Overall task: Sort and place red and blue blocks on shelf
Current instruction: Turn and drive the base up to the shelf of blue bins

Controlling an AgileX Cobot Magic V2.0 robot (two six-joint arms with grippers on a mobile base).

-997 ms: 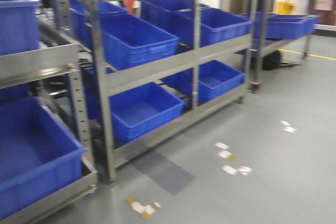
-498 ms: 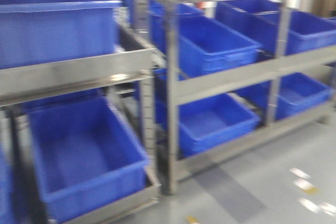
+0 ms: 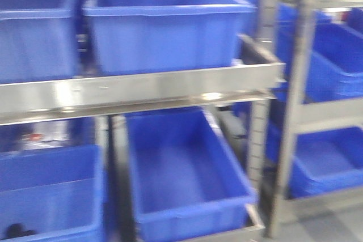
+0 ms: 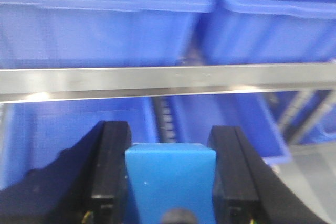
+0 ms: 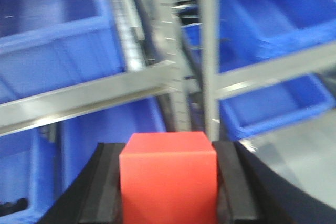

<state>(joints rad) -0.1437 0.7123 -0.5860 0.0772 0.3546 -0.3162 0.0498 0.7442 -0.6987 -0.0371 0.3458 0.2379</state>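
Jaws of left gripper (image 4: 170,153) clamp the blue block (image 4: 170,187) on opposite flat faces. Right gripper (image 5: 169,153) jaws clamp the red block (image 5: 168,182) likewise. Both cubes sit in front of the shelf (image 3: 142,89), near its blue bins (image 3: 170,26). Judgement: light, rigid, matte, unlikely to slip; side-face pinch suits them.

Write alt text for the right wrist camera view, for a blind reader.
A bright red matte cube is clamped between the black fingers of the right gripper. Behind it, blurred, blue plastic bins rest on a grey steel shelf.
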